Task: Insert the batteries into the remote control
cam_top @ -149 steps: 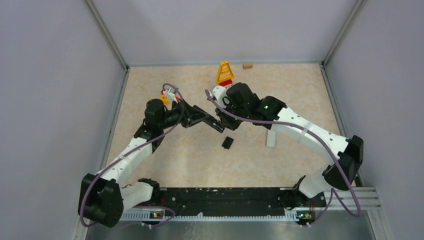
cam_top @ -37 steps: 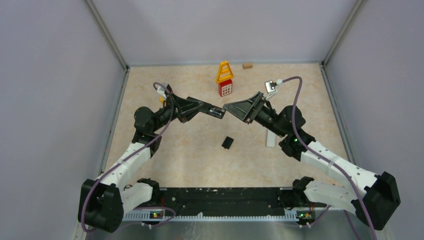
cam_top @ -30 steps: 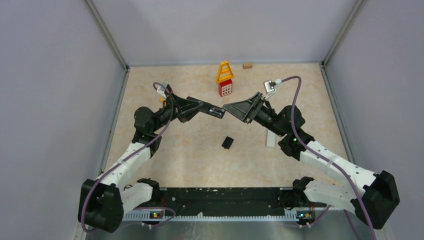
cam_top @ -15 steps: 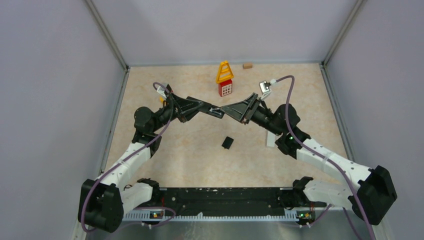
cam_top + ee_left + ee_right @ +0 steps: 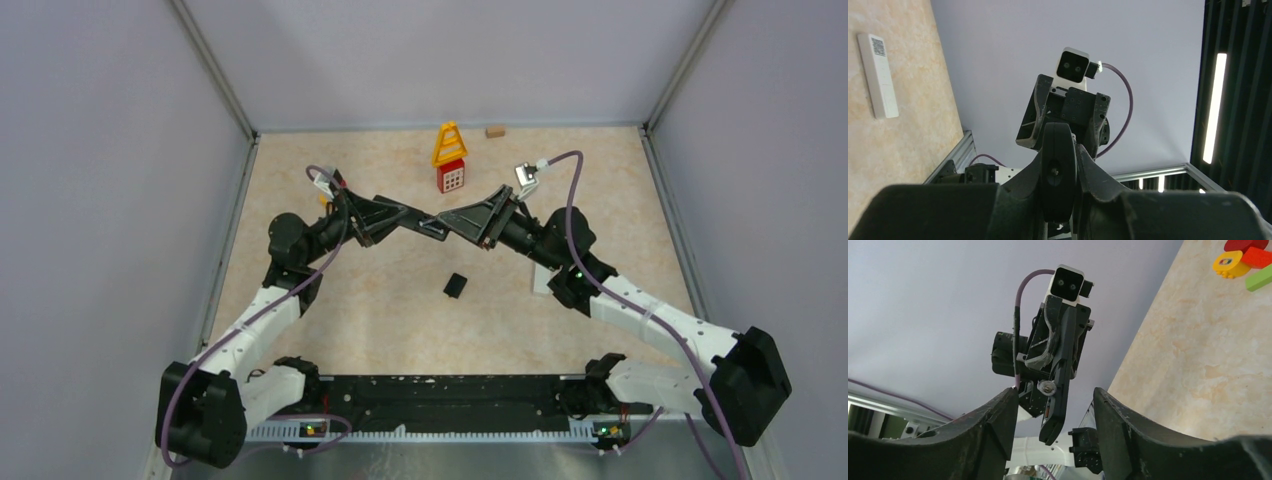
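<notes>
Left pincer (image 5: 416, 221): pressed onto a black remote control (image 5: 1058, 169), holding it clear of the worktop (image 5: 400, 330) at mid-scene. The remote's long axis runs out from this pincer toward the opposing arm. It slants across the right pincer's view, its side and squared-off free end showing.

Right pincer: spread, nothing between its jaws. Its tips are level with the remote's free end and just beside it; whether they touch cannot be told. The approach line lies at an angle to the remote's own axis, but the right arm is judged the nearer one for work on that exposed end.

The batteries: none made out loose on the worktop or in the right pincer. A small silvery round spot (image 5: 1048, 386) shows on the flank of the held remote in the right wrist view. It may be a cell end; this cannot be told.

Also present: a white remote (image 5: 878, 75), flat on the worktop beside the right forearm, and a small black piece (image 5: 455, 286), likely the battery cover, on the worktop nearer the arm bases than the meeting point.
</notes>
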`<state>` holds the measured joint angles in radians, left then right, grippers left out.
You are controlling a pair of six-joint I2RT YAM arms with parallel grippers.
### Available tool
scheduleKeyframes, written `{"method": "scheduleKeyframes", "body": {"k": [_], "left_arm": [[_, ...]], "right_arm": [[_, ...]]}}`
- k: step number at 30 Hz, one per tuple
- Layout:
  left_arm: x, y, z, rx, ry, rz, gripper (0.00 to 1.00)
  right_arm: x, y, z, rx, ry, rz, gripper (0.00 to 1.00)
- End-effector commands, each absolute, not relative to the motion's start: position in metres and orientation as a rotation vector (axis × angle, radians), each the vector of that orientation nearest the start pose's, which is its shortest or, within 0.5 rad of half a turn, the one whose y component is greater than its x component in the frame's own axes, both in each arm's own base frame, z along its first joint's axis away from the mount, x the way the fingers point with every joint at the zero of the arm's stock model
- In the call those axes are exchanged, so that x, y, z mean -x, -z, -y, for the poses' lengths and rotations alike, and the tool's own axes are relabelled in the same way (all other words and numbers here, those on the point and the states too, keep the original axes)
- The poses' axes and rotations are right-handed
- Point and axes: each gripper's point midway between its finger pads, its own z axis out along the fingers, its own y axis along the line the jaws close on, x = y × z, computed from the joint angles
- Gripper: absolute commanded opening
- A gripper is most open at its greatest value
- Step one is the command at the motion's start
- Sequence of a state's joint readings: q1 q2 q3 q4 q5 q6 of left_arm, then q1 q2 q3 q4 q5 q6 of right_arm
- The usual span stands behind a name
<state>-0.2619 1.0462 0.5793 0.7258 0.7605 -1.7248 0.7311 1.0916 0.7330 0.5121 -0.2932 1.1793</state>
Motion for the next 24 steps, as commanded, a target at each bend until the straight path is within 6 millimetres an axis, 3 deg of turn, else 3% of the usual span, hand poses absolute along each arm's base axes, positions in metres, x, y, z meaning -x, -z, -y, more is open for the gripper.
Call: {"method": "scheduleKeyframes", "body": {"k": [1,6,10,17,24], "left_arm": [[-0.25,-0.348,0.22,0.36,1.973,-1.675,0.0],[-0.257,-0.335,0.22,0.368,1.903,-1.719,0.0],[-0.258,-0.327,0.221,0.374,1.882,-1.75,0.0],[-0.258,-0.308,0.222,0.381,1.853,-1.811,0.0],[-0.246,-0.308,0.227,0.267,1.9,-1.839,0.0]], "right_arm": [[-0.219,-0.358,-0.315,-0.049,-1.73,-1.601,0.61],[-0.221,-0.353,-0.316,-0.005,-1.671,-1.625,0.67],[-0.228,-0.341,-0.316,0.091,-1.515,-1.687,0.68],[-0.233,-0.341,-0.308,0.418,-1.205,-1.658,0.68],[-0.224,-0.331,-0.315,0.864,-1.027,-1.578,0.62]]}}
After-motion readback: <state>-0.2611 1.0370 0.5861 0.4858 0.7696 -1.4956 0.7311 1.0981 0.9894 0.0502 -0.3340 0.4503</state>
